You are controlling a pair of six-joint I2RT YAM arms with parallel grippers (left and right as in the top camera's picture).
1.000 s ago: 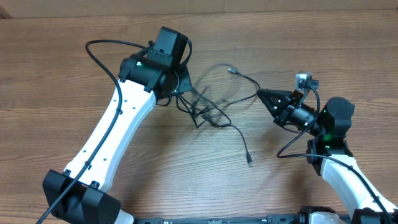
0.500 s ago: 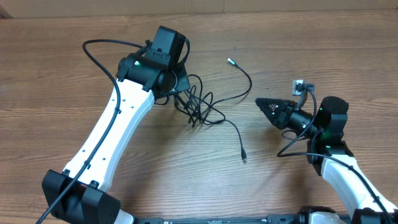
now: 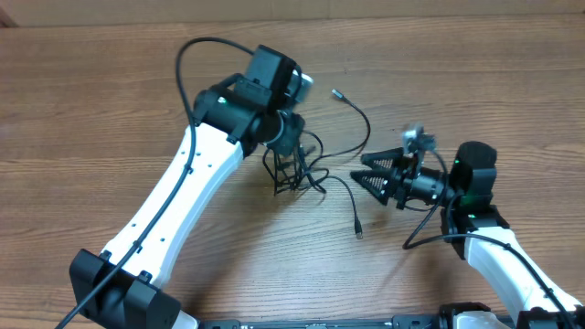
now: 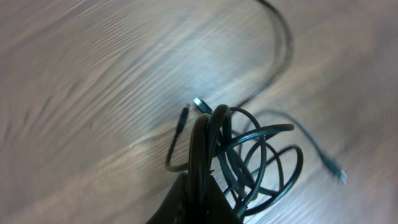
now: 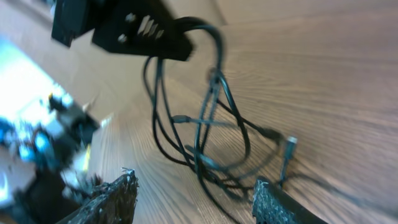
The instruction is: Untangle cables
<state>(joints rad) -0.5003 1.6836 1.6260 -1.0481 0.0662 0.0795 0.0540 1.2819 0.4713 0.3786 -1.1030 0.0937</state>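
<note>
From above, the left claw (image 3: pixel 292 146) sits just past the middle of the wooden table (image 3: pixel 110 100), toward 12 o'clock. It is pressed together and pinches the cables (image 3: pixel 300 174). The cables hang in a dark knot right under the claw, on its 6 o'clock side. One loose cord runs off toward 1 o'clock and ends in a small plug (image 3: pixel 335 92). Another cord runs toward 5 o'clock and ends in a second plug (image 3: pixel 358 234) lying on the table. The right claw (image 3: pixel 359 169) is at 3 o'clock from the knot. It points at the knot with its two fingers spread, and it is near the cables but apart from them.

From the left wrist, the left claw (image 4: pixel 193 202) is at 6 o'clock in the picture. It is pressed together on a thick bunch of the cables (image 4: pixel 261 155). The loops fan out toward 3 o'clock above the table (image 4: pixel 81 93). A shiny plug tip (image 4: pixel 200 104) sticks out at the top of the bunch.

From the right wrist, the right claw (image 5: pixel 196 199) is spread wide, with one rough finger (image 5: pixel 118 193) at 7 o'clock and the other at 5 o'clock. There is nothing between them. At 11 o'clock the left claw (image 5: pixel 124 28) holds the cables (image 5: pixel 208 118), which hang down in loops to the table. One plug end (image 5: pixel 289 149) lies at 4 o'clock.
</note>
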